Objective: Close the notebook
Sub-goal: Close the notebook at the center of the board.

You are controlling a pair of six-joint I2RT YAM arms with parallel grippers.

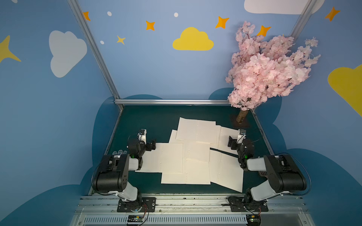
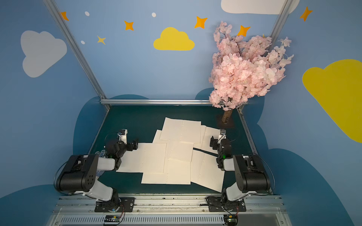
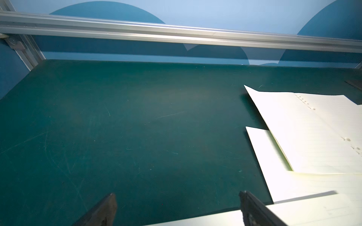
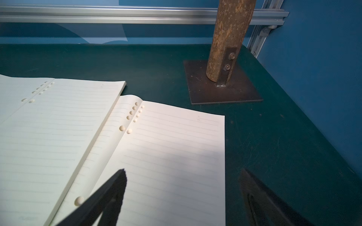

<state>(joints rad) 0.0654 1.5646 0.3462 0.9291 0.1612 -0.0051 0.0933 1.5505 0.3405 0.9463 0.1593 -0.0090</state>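
Observation:
Several open notebooks with cream lined pages lie overlapping on the green mat (image 1: pixel 148 121) in both top views. My left gripper (image 1: pixel 153 145) (image 2: pixel 135 145) is open at the far left corner of the left notebook (image 1: pixel 164 158) (image 2: pixel 148 158). In the left wrist view its gripper (image 3: pixel 177 195) holds nothing, and a page edge (image 3: pixel 215 217) runs below the right finger. My right gripper (image 1: pixel 231 141) (image 2: pixel 212 141) is open above the far right notebook (image 1: pixel 227 135) (image 4: pixel 166 148). There the gripper (image 4: pixel 183 171) has one finger over the page and one over the mat.
A pink blossom tree (image 1: pixel 266 70) stands at the back right on a brown trunk (image 4: pixel 229 39) bolted to a dark metal plate (image 4: pixel 241 92). An aluminium rail (image 1: pixel 172 101) bounds the far edge. The far left of the mat (image 3: pixel 117 117) is bare.

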